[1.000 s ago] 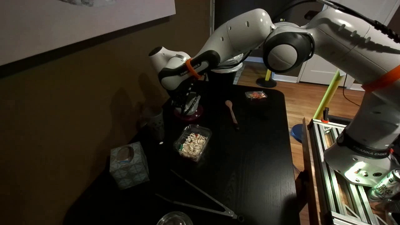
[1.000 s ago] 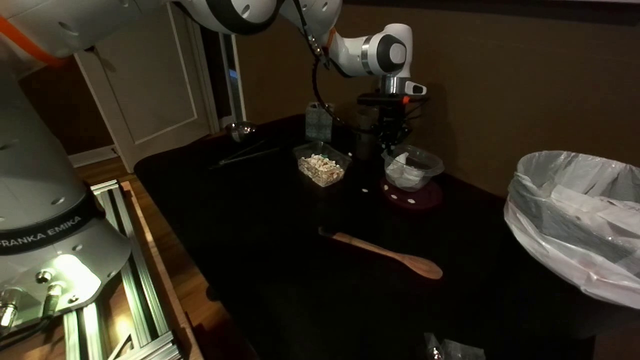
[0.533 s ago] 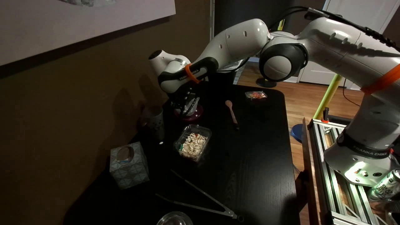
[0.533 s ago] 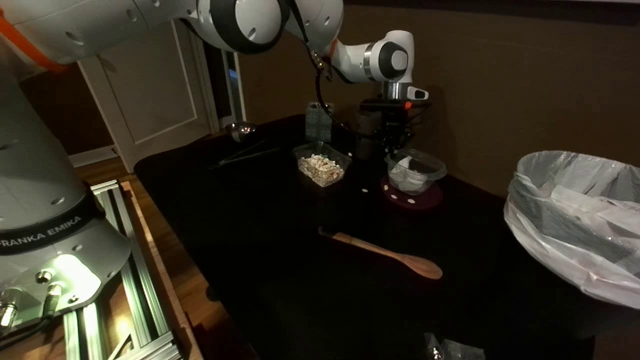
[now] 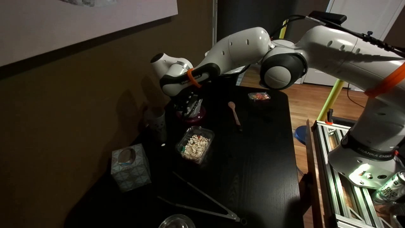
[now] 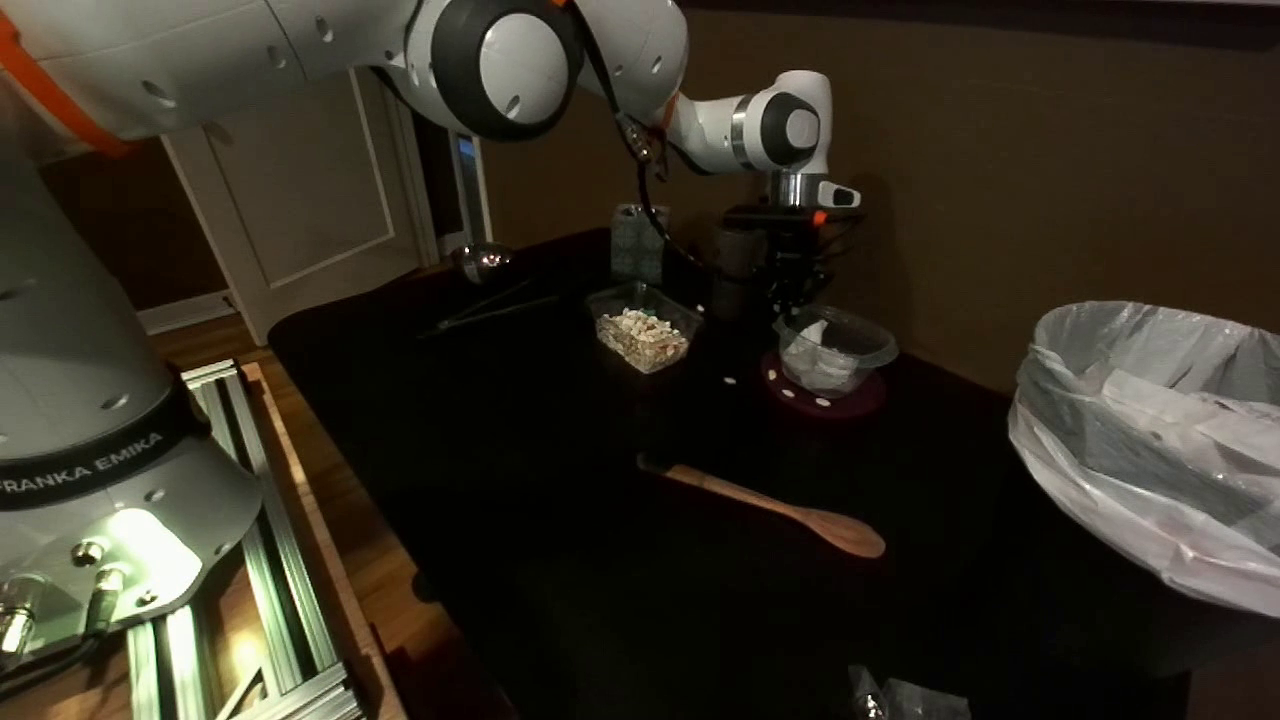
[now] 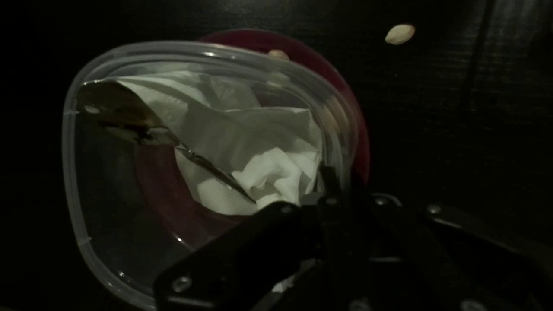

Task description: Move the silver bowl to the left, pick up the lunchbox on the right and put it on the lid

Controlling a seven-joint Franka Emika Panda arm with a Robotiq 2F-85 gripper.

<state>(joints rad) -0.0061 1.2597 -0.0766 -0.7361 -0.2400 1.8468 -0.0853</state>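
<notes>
The lunchbox (image 6: 868, 356), a clear rounded plastic tub holding crumpled white tissue and a dark metal spoon (image 7: 207, 166), is right over the dark red lid (image 6: 855, 402). My gripper (image 6: 787, 308) is starting to open on the tub's rim; in the wrist view the gripper (image 7: 343, 185) pinches the lower right wall. The lid (image 7: 259, 39) peeks out past the tub's upper right edge, so the two are not fully lined up. Whether the base touches the lid, I cannot tell. Far down the table sits the silver bowl (image 6: 484, 262).
A tray of flaky food (image 6: 645, 338), tongs (image 5: 205, 196), a tissue box (image 5: 131, 167) and a tall cup (image 5: 157, 126) share the table. A wooden spoon (image 6: 780, 508) lies nearer the lined bin (image 6: 1150, 450). Loose flakes (image 7: 400, 34) are scattered around the lid.
Over the last second my gripper and the lunchbox have come down closer to the lid, drifting slightly toward the wall. The grip on the rim has started to loosen.
</notes>
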